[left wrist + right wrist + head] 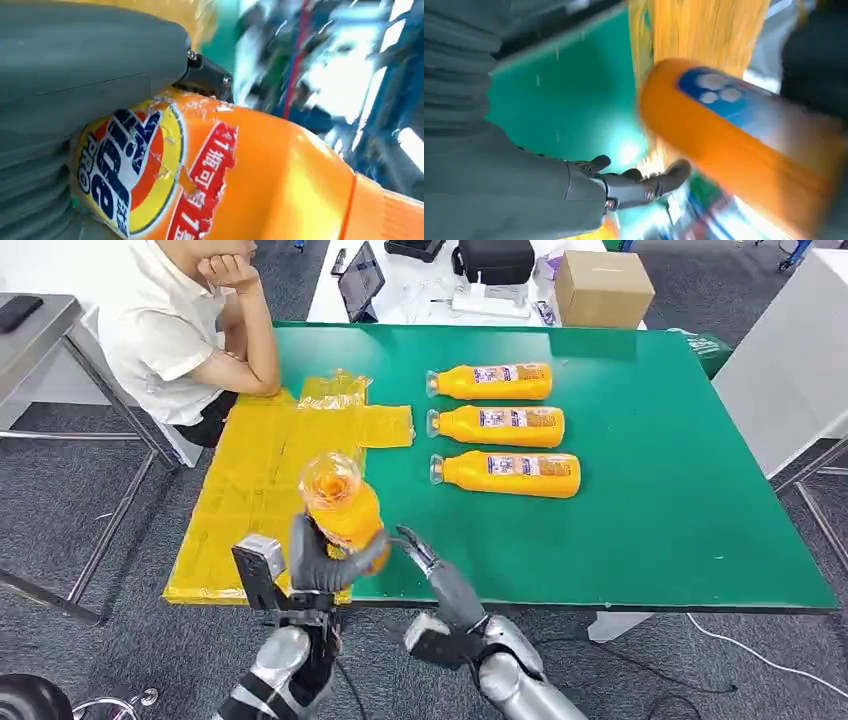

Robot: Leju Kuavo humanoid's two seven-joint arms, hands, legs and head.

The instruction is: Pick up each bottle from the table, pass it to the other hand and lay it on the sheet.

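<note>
My left hand grips an orange detergent bottle, held upright near the table's front edge, above the right edge of the yellow sheet. The left wrist view has the bottle's label close up under the grey thumb. Just to the bottle's right is my right hand, with fingers apart and nothing in it. Its wrist view shows the fingers a little apart from the blurred bottle. Three more orange bottles lie on their sides in a column mid-table.
The green table has bare room to the right of the bottles. A person in a white shirt sits at the far left corner with an elbow beside the sheet. Behind is a white table with a cardboard box and a tablet.
</note>
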